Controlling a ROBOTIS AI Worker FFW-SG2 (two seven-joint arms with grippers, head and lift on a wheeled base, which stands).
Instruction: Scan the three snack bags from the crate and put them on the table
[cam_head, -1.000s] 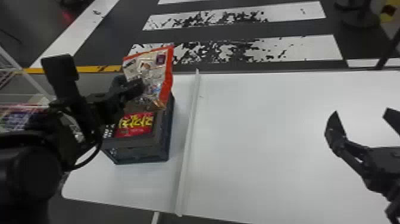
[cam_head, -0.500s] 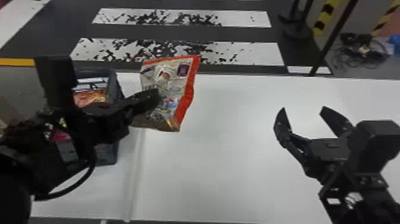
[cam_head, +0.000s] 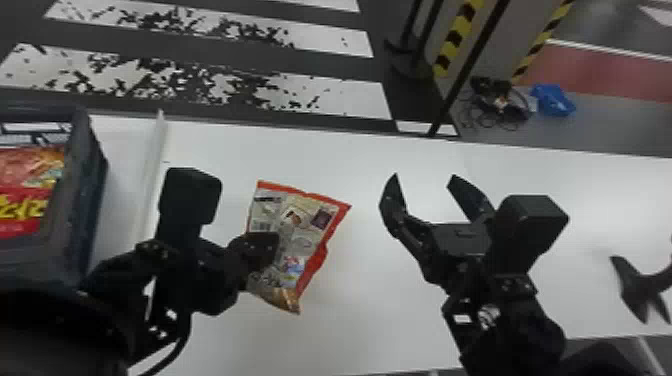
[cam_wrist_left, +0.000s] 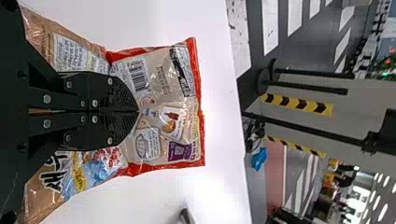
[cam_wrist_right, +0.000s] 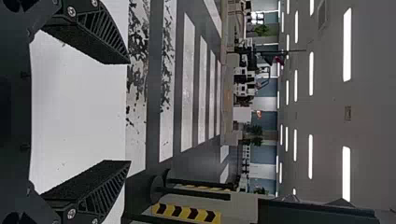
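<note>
Head view, centre: pinched a red-edged beige plastic snack bag (cam_head: 305, 237) in closed jaws of black left gripper (cam_head: 274, 242); at right, held black right gripper (cam_head: 424, 176) with empty jaws wide apart.

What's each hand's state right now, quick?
Left hand: closed, holding a snack bag.
Right hand: open, holding nothing.

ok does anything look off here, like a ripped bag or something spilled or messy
Nothing looks ripped or spilled: the snack bag is only creased where the left gripper pinches it. The one untidy spot is the cables lying tangled on the floor beyond the table, near a blue item.
</note>
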